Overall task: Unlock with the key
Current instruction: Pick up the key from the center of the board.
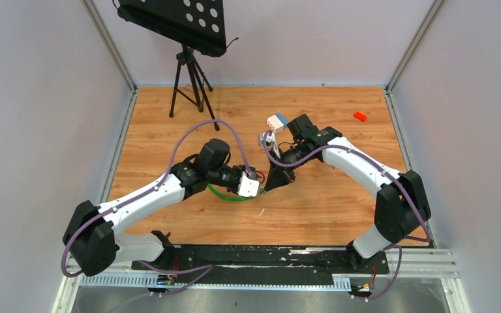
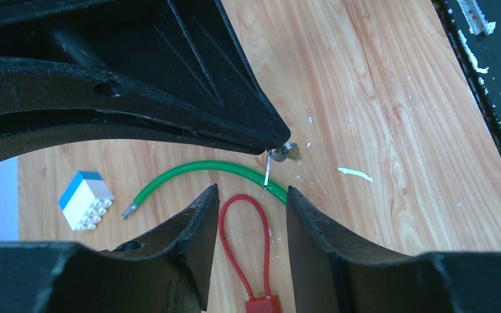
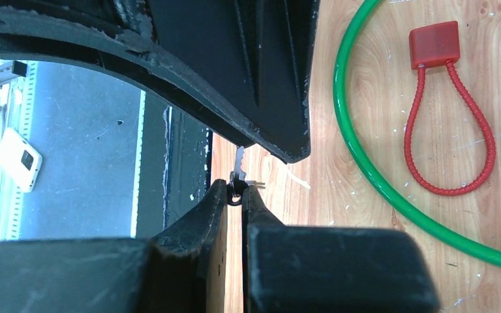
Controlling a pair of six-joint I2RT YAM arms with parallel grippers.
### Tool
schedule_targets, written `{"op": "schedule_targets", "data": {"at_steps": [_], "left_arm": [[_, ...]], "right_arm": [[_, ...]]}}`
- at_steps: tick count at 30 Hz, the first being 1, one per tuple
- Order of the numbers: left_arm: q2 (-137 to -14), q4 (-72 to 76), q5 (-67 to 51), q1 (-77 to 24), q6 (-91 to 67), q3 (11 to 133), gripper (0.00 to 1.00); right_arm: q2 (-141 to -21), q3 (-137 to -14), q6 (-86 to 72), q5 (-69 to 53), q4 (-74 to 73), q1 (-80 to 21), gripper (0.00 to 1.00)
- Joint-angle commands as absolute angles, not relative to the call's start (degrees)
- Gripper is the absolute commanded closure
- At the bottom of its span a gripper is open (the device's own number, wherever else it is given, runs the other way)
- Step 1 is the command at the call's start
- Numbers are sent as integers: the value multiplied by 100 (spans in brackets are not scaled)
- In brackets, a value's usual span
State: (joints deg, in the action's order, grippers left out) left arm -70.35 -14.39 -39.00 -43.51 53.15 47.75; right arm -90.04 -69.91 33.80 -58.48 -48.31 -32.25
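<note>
Right now I read this as the handover step: the key is in one arm and is about to be gripped by the other. My right jaws are pinched almost closed on the small silver metal key. They grip it at its ring end, with the blade pointing to twelve o'clock in the right wrist view.

The red plastic cable padlock lies flat on the wooden tabletop, its body at six o'clock of its loop in the left wrist view. My left jaws stand about half open well above that loop, near the key, and I see no firm pinch on it. The key hangs at about one o'clock from the loop, near a green rubbery cable arcing across the boards.

Next, I judge, the left jaws must close on the key. Then the right jaws have to open and let go of it.

The keyhole shows in no view. The lock body is cut off by the bottom edge of the left wrist view, and from above the left arm covers most of the lock. A second key may share the ring, but it is too small to tell.
</note>
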Motion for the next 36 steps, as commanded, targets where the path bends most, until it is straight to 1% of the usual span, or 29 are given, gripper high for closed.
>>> {"op": "schedule_targets", "data": {"at_steps": [1,5,14,27,31,33,36], "left_arm": [[-6937,-1464,-3788,-4465,5493,5064,53],[-7002,-1478,-3732,-4593,5471,5126,59],[-7106,-1475,-3573,-4771,5440,5155,67],[-7215,-1420,-3454,-4834,5403,5227,85],[-7207,-1429,-3467,-4849,5370,5229,94],[-7209,-1417,-3472,-4852,5336,5215,100],[-7201,-1415,-3455,-4852,5285,5174,100]], "right_arm": [[-9018,-7187,3509,-6188,-4870,-3163,100],[-9010,-7172,3464,-6220,-4841,-3111,100],[-9018,-7144,3379,-6276,-4799,-3071,100],[-9070,-7102,3378,-6259,-4786,-3067,100],[-9114,-7105,3372,-6271,-4786,-3058,100],[-9130,-7122,3369,-6274,-4805,-3042,98],[-9114,-7136,3352,-6283,-4823,-2995,94]]}}
